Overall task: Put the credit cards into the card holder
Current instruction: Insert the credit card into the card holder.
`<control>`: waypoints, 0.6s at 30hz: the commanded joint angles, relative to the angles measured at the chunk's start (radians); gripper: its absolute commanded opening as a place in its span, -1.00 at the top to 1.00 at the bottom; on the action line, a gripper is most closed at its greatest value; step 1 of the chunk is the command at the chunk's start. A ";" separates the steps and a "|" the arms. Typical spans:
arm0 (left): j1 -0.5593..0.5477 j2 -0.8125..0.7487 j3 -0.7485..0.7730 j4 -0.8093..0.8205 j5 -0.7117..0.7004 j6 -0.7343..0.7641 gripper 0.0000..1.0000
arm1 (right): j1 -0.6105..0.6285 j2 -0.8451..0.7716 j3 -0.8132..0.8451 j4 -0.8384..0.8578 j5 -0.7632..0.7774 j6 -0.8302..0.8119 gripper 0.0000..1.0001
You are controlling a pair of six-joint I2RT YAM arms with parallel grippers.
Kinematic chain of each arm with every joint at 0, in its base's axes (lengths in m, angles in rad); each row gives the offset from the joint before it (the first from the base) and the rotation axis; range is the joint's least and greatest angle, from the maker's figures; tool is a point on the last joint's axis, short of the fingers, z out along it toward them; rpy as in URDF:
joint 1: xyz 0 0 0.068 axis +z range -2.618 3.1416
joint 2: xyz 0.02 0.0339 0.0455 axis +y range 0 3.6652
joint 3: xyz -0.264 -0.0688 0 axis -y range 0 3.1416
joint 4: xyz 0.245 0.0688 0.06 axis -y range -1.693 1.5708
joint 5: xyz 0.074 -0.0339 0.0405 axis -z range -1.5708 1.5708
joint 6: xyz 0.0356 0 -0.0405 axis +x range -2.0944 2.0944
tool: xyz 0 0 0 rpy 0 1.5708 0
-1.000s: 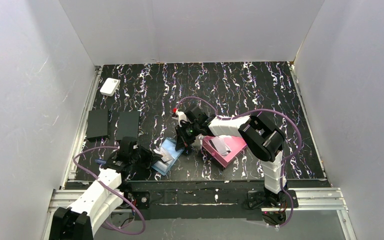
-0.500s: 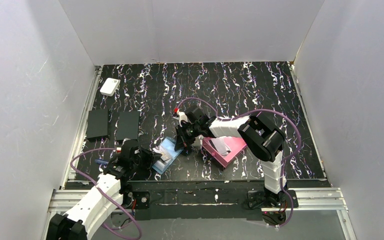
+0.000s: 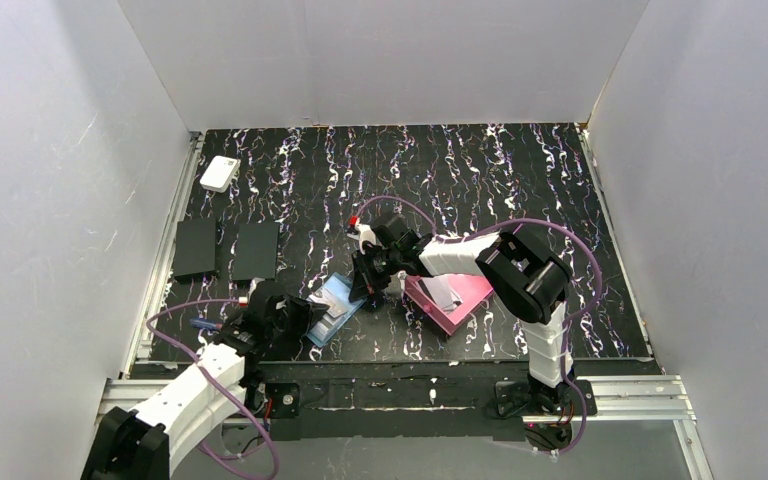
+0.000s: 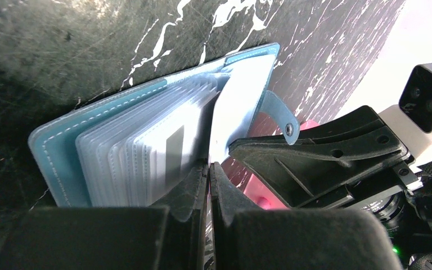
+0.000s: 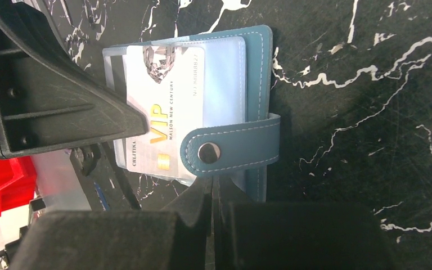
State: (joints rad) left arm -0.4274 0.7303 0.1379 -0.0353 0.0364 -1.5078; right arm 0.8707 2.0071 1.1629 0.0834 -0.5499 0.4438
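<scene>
The teal card holder lies open on the table between both grippers. Its clear sleeves fan out. A white VIP credit card sits in a sleeve, and its grey stripe shows in the left wrist view. My left gripper is shut with the white card's edge between its fingers, its tips against the sleeves' near edge. My right gripper is shut on the holder's cover just below the snap tab, and that cover stands raised. Another grey-white card lies in the pink tray.
The pink square tray sits right of the card holder, under the right arm. Two matte black slabs lie at the left, and a small white box sits at the far left. White walls enclose the table.
My left arm has shifted a little to the right, nudging the card holder slightly. The right gripper has stayed at the holder's far edge.
</scene>
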 commanded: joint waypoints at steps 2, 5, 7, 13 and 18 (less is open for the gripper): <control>-0.005 0.057 -0.022 0.023 0.001 0.000 1.00 | 0.004 -0.032 -0.019 -0.004 0.009 -0.009 0.97; -0.005 0.052 -0.012 0.009 -0.022 0.037 1.00 | 0.005 -0.030 -0.019 -0.005 0.007 -0.011 0.97; -0.005 0.057 -0.006 0.001 -0.023 0.061 1.00 | 0.007 -0.032 -0.019 -0.009 0.008 -0.015 0.97; -0.005 0.139 0.017 0.028 -0.005 0.104 1.00 | 0.005 -0.041 0.006 -0.044 0.015 -0.034 0.97; -0.006 0.178 0.121 -0.130 0.017 0.198 0.67 | 0.005 -0.072 0.095 -0.191 0.055 -0.105 0.90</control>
State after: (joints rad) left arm -0.4294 0.8780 0.1982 0.0166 0.0677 -1.4120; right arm 0.8719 1.9953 1.1801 0.0162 -0.5362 0.4149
